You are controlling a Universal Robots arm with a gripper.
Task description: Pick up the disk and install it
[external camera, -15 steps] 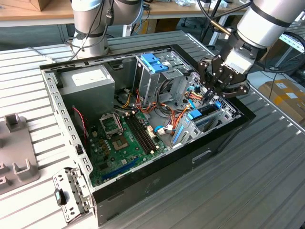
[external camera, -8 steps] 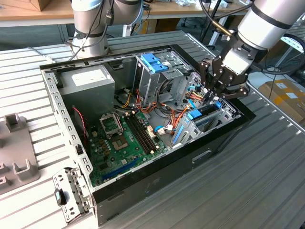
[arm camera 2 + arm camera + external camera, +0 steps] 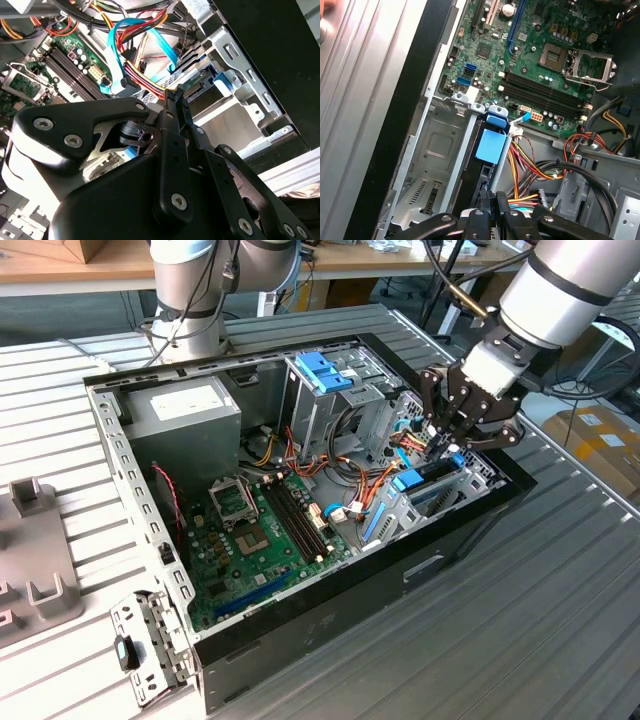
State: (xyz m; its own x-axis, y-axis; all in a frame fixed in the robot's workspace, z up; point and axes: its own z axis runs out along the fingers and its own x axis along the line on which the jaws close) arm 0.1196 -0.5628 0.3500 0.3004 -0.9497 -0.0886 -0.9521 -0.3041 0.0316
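Observation:
The disk stands on edge in the metal bay at the side of the open computer case on the exterior view's right, its blue rails and blue tab showing. My gripper hangs straight over it with its tips down at the disk's upper edge. In the first wrist view the disk runs from its blue tab toward my gripper, whose fingers sit close together. In the second wrist view my gripper is nearly shut with a narrow gap between the fingers, and the disk's blue rail end lies just beyond.
Bundled cables lie beside the bay, next to the motherboard. A tall drive cage with a blue handle and the power supply stand at the back. A second arm's base is behind the case, and a grey fixture sits at the exterior view's left.

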